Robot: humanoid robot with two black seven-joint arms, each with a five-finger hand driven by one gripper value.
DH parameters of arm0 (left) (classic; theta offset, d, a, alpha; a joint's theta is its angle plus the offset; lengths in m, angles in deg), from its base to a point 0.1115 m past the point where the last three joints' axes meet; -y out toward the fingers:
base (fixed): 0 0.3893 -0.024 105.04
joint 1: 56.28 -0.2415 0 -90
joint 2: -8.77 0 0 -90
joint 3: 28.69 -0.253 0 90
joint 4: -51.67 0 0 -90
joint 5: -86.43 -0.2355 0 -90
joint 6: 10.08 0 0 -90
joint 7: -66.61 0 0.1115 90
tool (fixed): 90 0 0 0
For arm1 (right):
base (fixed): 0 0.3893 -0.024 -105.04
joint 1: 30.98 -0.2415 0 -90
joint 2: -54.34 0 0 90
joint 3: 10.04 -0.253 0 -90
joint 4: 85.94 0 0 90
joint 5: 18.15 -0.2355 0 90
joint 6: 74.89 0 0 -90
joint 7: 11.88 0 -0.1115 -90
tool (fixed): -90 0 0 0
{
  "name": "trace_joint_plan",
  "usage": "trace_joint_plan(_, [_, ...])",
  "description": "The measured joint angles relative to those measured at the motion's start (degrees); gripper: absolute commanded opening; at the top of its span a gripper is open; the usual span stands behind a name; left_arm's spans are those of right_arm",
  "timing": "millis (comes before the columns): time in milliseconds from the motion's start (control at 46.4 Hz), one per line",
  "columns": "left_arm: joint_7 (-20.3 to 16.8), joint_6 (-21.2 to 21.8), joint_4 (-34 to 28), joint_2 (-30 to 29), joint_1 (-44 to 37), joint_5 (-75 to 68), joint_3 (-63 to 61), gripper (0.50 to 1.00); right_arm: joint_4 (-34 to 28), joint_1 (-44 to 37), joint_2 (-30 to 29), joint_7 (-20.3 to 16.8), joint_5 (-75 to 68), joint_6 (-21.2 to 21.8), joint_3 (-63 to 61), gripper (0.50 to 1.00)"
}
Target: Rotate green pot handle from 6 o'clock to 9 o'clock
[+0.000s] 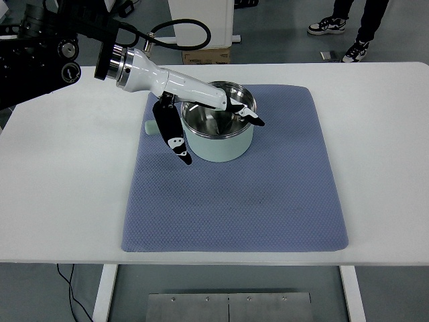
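Release stage, near end of turn by my read: left hand [201, 121] comes in from upper left and straddles pot [218, 127], some fingers [242, 111] over rim reaching inside, others [173, 134] down outer wall on pot's left side. Fingers spread wide across rim, not pressed together; wide open, no clamp on the wall, tho actual contact hard to confirm. Pot sits upright on mat [234, 201], upper-middle part. Handle [151, 127] is a short pale-green stub poking out left, mostly hidden behind fingers, so approx 9 o'clock already, not 6. Next move, judged: draw open hand back to upper left w/o nudging pot. Risk: finger catches rim on exit, drags pot off angle.

Counts: 1 pot, 1 handle, 1 mat, 1 table [60, 201], 1 robot hand visible; right hand not in view. Person's shoes [338, 33] at top right edge, 2.
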Motion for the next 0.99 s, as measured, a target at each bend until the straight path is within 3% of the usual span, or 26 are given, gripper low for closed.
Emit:
trace_joint_plan(603, [-0.01, 2.79, -9.32, 0.05, -3.5, 27.88, -0.3, 1.0, 0.0, 0.0, 0.0, -0.02, 0.0, 0.01, 0.0, 1.0])
trace_joint_plan(991, [-0.01, 8.81, -12.21, 0.29, -9.14, 45.42, -0.38, 1.0, 0.0, 0.0, 0.0, -0.02, 0.0, 0.03, 0.0, 1.0])
